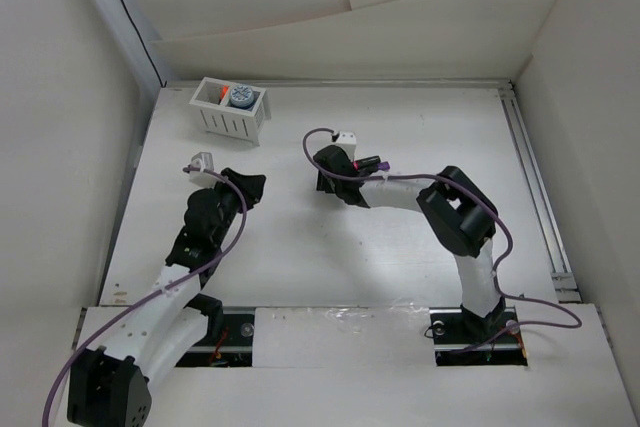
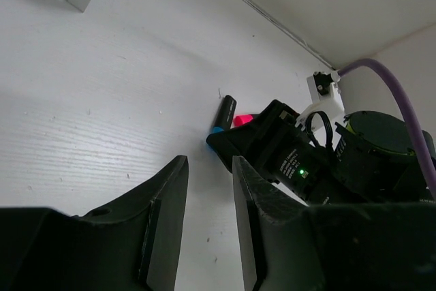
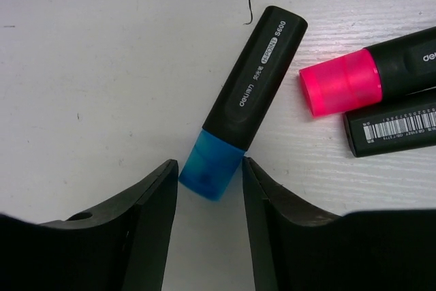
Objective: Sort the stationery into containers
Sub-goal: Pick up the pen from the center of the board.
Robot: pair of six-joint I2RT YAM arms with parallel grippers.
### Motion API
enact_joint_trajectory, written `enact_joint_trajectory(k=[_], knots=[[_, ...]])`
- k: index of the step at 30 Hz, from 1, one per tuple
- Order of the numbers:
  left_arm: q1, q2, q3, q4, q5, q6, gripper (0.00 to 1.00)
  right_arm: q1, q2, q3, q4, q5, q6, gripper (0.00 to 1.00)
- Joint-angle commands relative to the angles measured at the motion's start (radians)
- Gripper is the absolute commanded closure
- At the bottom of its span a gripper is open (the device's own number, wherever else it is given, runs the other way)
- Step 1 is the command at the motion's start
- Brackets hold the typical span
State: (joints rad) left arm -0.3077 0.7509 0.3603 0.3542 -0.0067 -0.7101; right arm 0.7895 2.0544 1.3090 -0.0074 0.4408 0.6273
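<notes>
A black marker with a blue cap [image 3: 252,80] lies on the white table. My right gripper [image 3: 210,165] is down over it and open, its jaws close on either side of the blue cap's end. A pink-capped marker [image 3: 368,73] and another black marker with a barcode [image 3: 395,131] lie just right of it. The left wrist view shows the blue marker [image 2: 225,110] and pink cap [image 2: 242,120] by the right gripper [image 2: 221,142]. My left gripper [image 2: 210,165] is a little open with nothing in it. The white basket [image 1: 205,107] holds a grey-blue cylinder [image 1: 240,97] and an orange end [image 1: 222,90].
In the top view the left gripper [image 1: 250,187] rests left of the right gripper [image 1: 325,172], which partly hides the markers. White walls close the table at the back and both sides. A rail [image 1: 535,187] runs along the right edge.
</notes>
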Motion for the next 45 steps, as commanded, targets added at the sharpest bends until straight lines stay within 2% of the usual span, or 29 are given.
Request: enact_joint_trajectory(k=[1, 3, 5, 8, 13, 16, 22, 28, 34, 42, 45], knots=[[-0.005, -0.018, -0.011, 0.058, 0.024, 0.024, 0.71, -0.001, 0.009, 0.035, 0.009, 0.022, 0.043, 0.52], [-0.005, -0.018, -0.011, 0.058, 0.045, 0.024, 0.7, -0.001, 0.009, 0.035, 0.009, 0.022, 0.043, 0.55], [0.009, 0.005, -0.011, 0.069, 0.069, 0.024, 0.7, -0.001, 0.009, 0.026, 0.009, 0.032, 0.043, 0.67], [0.018, 0.056, -0.02, 0.091, 0.07, 0.024, 0.7, 0.008, 0.0, 0.016, 0.009, 0.042, 0.043, 0.79], [0.048, 0.155, -0.009, 0.109, 0.117, 0.024, 0.7, 0.045, -0.095, -0.036, 0.0, 0.052, 0.003, 0.85], [0.048, 0.199, 0.017, 0.127, 0.157, 0.024, 0.64, 0.07, -0.201, -0.094, 0.015, 0.062, -0.047, 0.86], [0.048, 0.318, 0.091, 0.189, 0.359, -0.006, 0.5, 0.102, -0.406, -0.264, 0.05, -0.077, -0.083, 0.88], [0.048, 0.456, 0.158, 0.241, 0.477, -0.049, 0.53, 0.126, -0.505, -0.369, 0.083, -0.23, -0.13, 0.88], [-0.005, 0.538, 0.201, 0.291, 0.488, -0.081, 0.52, 0.126, -0.528, -0.393, 0.104, -0.304, -0.172, 0.88], [-0.005, 0.646, 0.213, 0.325, 0.514, -0.103, 0.52, 0.126, -0.577, -0.413, 0.152, -0.392, -0.182, 0.88], [-0.014, 0.688, 0.223, 0.335, 0.514, -0.112, 0.54, 0.126, -0.586, -0.422, 0.172, -0.419, -0.182, 0.88]])
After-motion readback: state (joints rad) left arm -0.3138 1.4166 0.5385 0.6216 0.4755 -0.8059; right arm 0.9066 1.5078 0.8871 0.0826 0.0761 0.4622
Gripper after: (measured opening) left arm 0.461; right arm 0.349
